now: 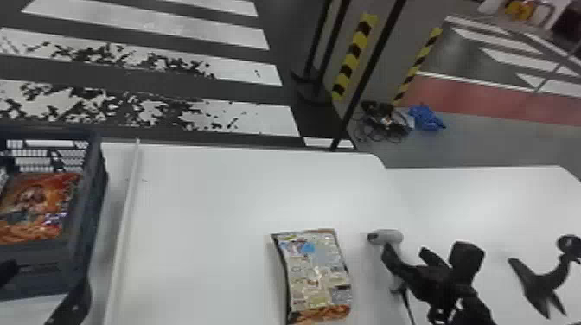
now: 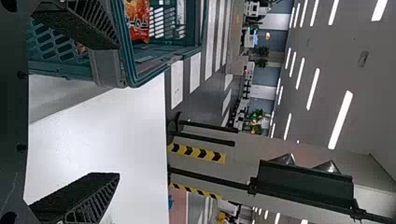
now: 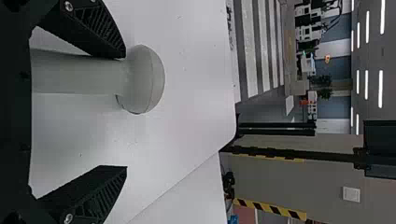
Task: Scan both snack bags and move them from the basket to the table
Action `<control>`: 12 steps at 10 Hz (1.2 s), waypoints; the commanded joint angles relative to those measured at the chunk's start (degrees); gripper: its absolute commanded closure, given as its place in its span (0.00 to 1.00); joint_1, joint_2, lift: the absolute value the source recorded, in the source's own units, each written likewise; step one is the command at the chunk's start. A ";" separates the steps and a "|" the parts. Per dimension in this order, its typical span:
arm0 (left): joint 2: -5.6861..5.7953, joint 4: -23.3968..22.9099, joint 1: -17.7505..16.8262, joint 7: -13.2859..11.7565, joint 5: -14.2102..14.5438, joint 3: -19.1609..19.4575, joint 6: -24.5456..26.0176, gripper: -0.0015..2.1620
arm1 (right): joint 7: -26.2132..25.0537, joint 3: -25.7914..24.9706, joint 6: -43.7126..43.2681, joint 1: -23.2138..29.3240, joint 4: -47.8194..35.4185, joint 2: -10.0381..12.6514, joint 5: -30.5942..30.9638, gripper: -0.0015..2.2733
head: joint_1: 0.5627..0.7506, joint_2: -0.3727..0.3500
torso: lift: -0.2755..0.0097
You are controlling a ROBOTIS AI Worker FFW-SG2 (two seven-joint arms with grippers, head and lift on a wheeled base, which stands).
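Currently, both hands are released: the right hand (image 3: 124,110) has its fingers spread either side of the scanner (image 3: 142,79); the left hand (image 2: 116,110) is empty, fingers spread, at the basket (image 1: 88,207). One snack bag (image 1: 315,272) lies on the counter (image 1: 207,207), towards 6 o'clock in the head view; the other snack bag (image 1: 39,207) lies in the basket, near 9 o'clock.

Caution: the scanner sits closer to one right finger. Uneven closure may push or rotate it. It stands at 2 o'clock from the counter bag; a low sweep towards 8 o'clock may drag that bag. Creased, glossy film may defeat a scan. A left finger may catch the basket rim on entry.

Cross-check the views. The right wrist view gives the finger clearance around the scanner, partly masked in the head view; the head view gives the scanner-to-bag spacing.
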 commanded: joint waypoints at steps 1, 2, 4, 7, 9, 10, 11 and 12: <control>-0.03 0.11 -0.35 0.05 0.00 -0.02 0.19 0.01 | 0.12 0.09 -0.45 -0.71 1.93 -0.59 0.00 0.04 | 0.70 0.03 | 0.62; -0.03 0.20 -0.52 -0.04 0.00 -0.02 0.19 0.01 | 0.91 0.18 -0.27 -0.98 2.90 -0.76 -0.35 0.06 | 0.70 0.03 | 0.62; -0.12 0.47 -1.31 0.05 0.00 -0.45 0.54 0.01 | 1.78 0.88 0.43 -0.45 3.25 -0.24 -1.23 0.10 | 0.70 0.03 | 0.62; -0.03 0.99 -2.28 0.05 0.26 -0.72 0.72 0.01 | 0.38 1.85 3.95 -0.18 1.84 0.29 -1.31 0.99 | 0.70 0.03 | 0.62; 0.32 1.08 -2.37 0.13 0.70 -0.81 0.54 0.01 | -2.61 1.59 5.88 3.42 -5.54 1.61 -1.49 0.99 | 0.70 0.03 | 0.62; 0.50 0.99 -2.46 0.22 0.88 -0.81 0.54 0.01 | -5.07 1.67 6.94 6.49 -11.34 3.10 -1.75 0.99 | 0.70 0.03 | 0.62; 0.68 0.99 -2.72 0.31 1.32 -0.81 0.54 0.01 | -7.80 2.11 7.47 10.01 -17.41 4.77 -2.19 0.99 | 0.70 0.03 | 0.62; 0.85 0.82 -2.72 0.49 1.41 -0.72 0.54 0.01 | -9.29 2.38 7.99 12.82 -22.24 6.09 -2.98 0.99 | 0.70 0.03 | 0.62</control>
